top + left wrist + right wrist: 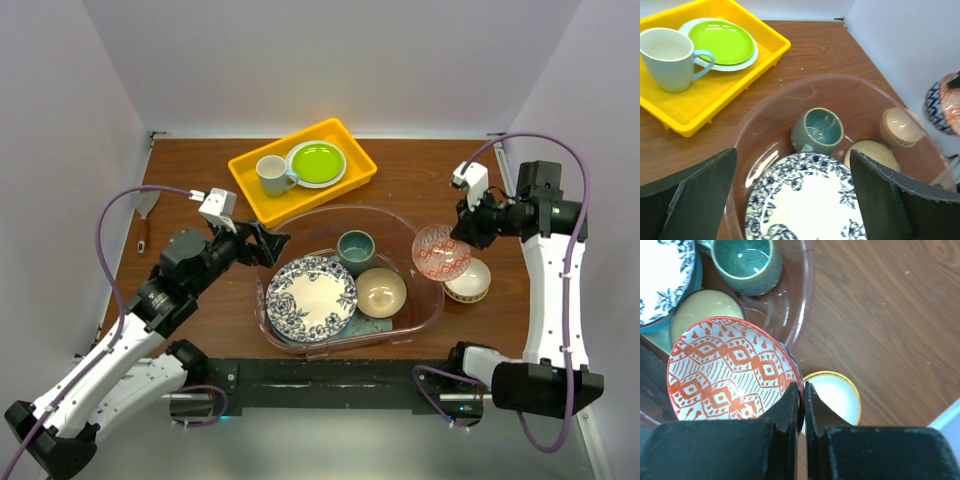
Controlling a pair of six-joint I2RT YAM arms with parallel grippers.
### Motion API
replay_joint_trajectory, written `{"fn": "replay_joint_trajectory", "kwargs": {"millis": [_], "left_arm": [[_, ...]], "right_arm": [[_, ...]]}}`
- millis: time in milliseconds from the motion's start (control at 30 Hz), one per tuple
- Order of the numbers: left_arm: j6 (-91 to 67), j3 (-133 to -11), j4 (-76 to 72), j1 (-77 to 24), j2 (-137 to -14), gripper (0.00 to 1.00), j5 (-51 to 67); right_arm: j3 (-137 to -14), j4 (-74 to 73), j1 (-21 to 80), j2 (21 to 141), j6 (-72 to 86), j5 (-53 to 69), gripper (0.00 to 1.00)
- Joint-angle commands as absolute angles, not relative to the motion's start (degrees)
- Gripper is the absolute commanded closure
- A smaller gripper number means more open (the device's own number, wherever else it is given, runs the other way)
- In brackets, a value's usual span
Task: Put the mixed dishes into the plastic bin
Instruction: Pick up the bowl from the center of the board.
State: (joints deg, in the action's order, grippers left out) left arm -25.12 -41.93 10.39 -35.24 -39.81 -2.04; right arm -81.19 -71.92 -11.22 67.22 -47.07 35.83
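Transparent, faintly pink plastic bin (305, 232), rounded and low-walled, standing at the near middle of the brown wooden table (190, 190). Contents: one blue-floral plate (311, 297) on the near left; one mint-green tray (378, 326) lying under that plate, only its near right corner showing; one dark teal mug (355, 248), upright, at the far middle; one tan bowl (381, 292), upright, on the near right, just beside the plate and the mug. Yellow rectangular tray (250, 185), far of the bin and set at an angle. Contents: one white mug (271, 175), upright, handle to the right; one lime-green plate (316, 162) on a larger white plate, just right of the mug. Loose on the table: one small white bowl with a yellow rim (468, 280), just outside the bin's right wall; one small flat tool (146, 212) near the far left edge, kind not clear. Red-patterned bowl (730, 370), white with an orange-red diamond pattern inside and blue on its outer wall, held in the air over the bin's right rim, tilted, partly above the yellow-rimmed bowl. Right gripper (801, 392): fingers pressed nearly together, pinching that bowl's rim between them. Left gripper (270, 243): fingers spread wide, holding and touching nothing, poised above the bin's far left part, over the edge of the floral plate.
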Motion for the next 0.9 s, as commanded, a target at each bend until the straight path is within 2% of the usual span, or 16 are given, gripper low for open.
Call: {"fn": "replay_joint_trajectory", "kwargs": {"millis": [0, 233, 367, 533, 867], "left_arm": [[-34.4, -45.3, 8.8, -35.0, -40.8, 0.00, 1.7], [-38.6, -45.5, 6.0, -35.2, -42.9, 0.00, 9.4], [-39.0, -46.4, 6.6, -37.3, -45.1, 0.00, 9.1], [-38.1, -50.0, 9.7, -47.8, -48.8, 0.00, -2.8], [-40.3, -54.2, 13.5, -55.1, -54.6, 0.00, -12.3]], "right_arm": [[-79.1, -68.7, -8.3, 64.8, -42.1, 38.8, 1.00], [-75.9, -66.0, -1.7, 63.2, -39.1, 38.1, 1.00], [-75.0, -64.1, 3.7, 62.9, -35.9, 36.0, 1.00], [-74.7, -62.5, 9.9, 63.6, -33.9, 33.0, 1.00], [-74.6, -60.6, 16.4, 64.2, -32.2, 27.1, 1.00]]}}
